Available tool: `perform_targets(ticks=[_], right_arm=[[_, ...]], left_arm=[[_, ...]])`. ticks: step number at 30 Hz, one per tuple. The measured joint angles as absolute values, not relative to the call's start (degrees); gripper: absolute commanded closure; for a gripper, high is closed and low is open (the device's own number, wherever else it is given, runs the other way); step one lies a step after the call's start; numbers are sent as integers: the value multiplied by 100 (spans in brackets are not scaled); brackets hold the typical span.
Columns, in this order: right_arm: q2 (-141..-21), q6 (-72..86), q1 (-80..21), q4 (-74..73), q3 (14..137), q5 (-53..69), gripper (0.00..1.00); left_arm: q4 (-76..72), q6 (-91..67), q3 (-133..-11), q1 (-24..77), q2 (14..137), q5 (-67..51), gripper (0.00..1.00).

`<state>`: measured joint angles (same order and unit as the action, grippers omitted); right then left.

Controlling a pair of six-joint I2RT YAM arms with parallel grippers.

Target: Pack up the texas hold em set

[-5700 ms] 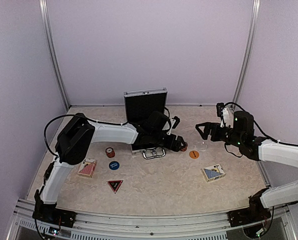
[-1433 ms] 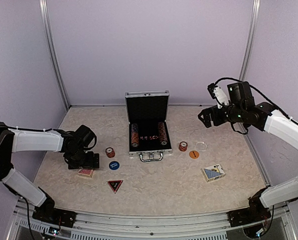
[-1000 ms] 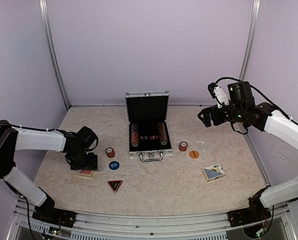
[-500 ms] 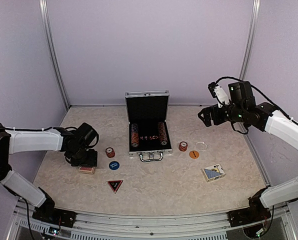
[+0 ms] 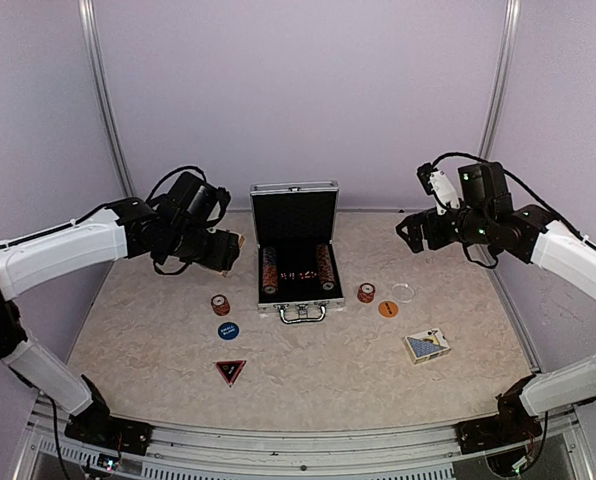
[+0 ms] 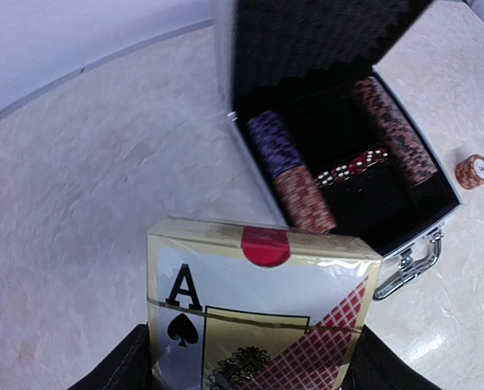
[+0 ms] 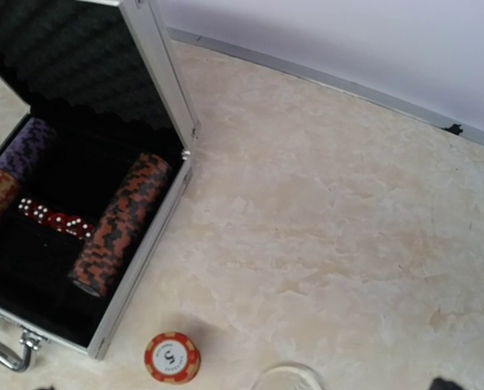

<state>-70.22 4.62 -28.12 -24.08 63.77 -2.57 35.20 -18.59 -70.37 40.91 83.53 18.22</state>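
A: Left gripper point(image 6: 254, 363) state?

B: Jaws partly closed across the red deck point(image 6: 258, 313), one dark finger point(image 6: 132, 367) on each long side. The deck is clear of the table, ace face toward the wrist camera.

A: Handling?

B: Boxed deck, looks film-wrapped. Probably light and stiff but slick. A squeeze across the narrow width is the right hold. The grip sits near the middle of the long sides and the box overhangs at both ends, but a tilt could still let it slide. A hard clamp would likely dent the carton.

A: Position versus the case?

B: The case point(image 6: 421, 236) lies just beyond the deck and to its right, lid up. Chip rows point(image 6: 295, 175) fill both side slots, with red dice point(image 6: 352, 166) in the middle strip. In the top view the held deck hangs just beside the case's left wall, not over the opening.

A: Free slot for it?

B: Cannot tell; the black lining hides the pocket edges.

A: Farther out?

B: A loose chip stack point(image 7: 171, 357) sits on the table right of the case. The right gripper point(image 5: 408, 232) is fully spread and empty, hovering well to the right of the case.
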Motion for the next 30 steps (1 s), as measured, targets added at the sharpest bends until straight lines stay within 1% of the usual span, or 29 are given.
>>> perform_targets(ticks=[5,9,17,23,30], right_arm=[[-6945,462,-2812,-2405,6377,-237,0],[-6901,462,-2812,-2399,6377,-220,0],[-6864,462,-2812,-2381,6377,-213,0],[-6864,475,-2812,-2368,6377,-213,0],[-6864,506,-2812,-2340,6340,-211,0]], left_arm=[[3393,-803,-8088,4519,9380,1699,29],[3227,-3,-8646,4698,10123,1474,29],[2971,784,-9690,4834,11487,1109,29],[2845,1350,-9852,5033,12086,1098,29],[2563,2097,-9832,4934,12245,1293,28]])
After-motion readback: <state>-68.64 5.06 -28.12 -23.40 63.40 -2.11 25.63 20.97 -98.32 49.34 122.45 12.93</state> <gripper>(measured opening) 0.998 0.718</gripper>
